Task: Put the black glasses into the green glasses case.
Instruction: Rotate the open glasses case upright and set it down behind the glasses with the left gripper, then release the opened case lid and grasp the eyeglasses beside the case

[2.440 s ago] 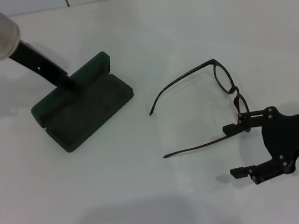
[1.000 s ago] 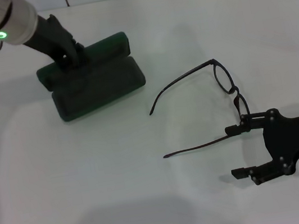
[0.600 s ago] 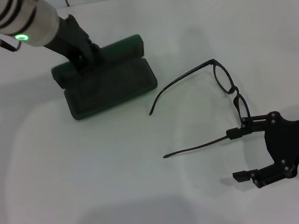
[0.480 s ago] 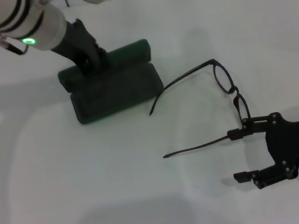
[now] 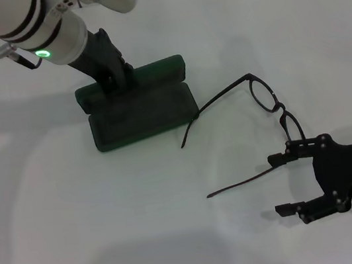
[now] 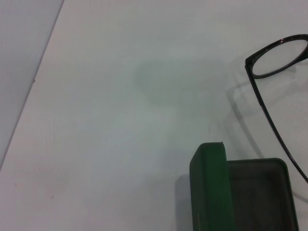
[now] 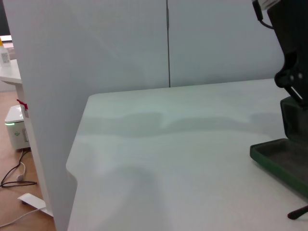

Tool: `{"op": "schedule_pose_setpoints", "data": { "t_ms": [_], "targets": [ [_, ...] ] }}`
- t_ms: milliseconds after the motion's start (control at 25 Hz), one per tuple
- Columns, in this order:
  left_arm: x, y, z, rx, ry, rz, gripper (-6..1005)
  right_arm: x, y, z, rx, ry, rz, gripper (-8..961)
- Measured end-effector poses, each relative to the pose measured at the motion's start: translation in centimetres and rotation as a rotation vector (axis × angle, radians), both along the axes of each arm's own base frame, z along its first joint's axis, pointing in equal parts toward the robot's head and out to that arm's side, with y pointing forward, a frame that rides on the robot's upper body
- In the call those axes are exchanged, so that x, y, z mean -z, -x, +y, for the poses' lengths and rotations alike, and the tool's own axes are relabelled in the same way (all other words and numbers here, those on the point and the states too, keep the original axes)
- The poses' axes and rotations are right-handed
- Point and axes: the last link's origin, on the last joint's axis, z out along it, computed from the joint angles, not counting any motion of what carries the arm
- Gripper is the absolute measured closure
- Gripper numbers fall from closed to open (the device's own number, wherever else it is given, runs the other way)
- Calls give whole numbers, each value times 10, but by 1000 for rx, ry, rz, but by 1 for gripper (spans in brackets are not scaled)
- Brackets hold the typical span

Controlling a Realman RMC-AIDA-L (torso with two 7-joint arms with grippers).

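I have slid the green glasses case point(image 5: 140, 107) toward 3 o'clock; it now touches a temple of the black glasses point(image 5: 255, 126), which shifted on the worktop point(image 5: 109, 216). Left tool point(image 5: 112, 75) pinches the lid. Right tool point(image 5: 290, 182) is spread at the other temple, ready to grasp

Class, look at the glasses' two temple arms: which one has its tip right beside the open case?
The farther temple arm of the black glasses; its tip ends beside the green glasses case. The nearer arm lies apart, by the right gripper.
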Motion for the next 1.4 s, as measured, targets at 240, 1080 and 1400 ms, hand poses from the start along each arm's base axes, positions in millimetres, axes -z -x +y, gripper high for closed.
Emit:
{"op": "schedule_pose_setpoints", "data": {
  "t_ms": [240, 1080, 1400],
  "targets": [
    [2, 2, -2, 4, 5, 23, 794, 0, 0, 0, 1, 0, 0, 140],
    [-75, 52, -28, -336, 16, -677, 436, -15, 13, 18, 154, 39, 36, 142],
    [-97, 143, -104, -304, -95, -877, 325, -60, 43, 64, 410, 109, -33, 142]
  ]
}}
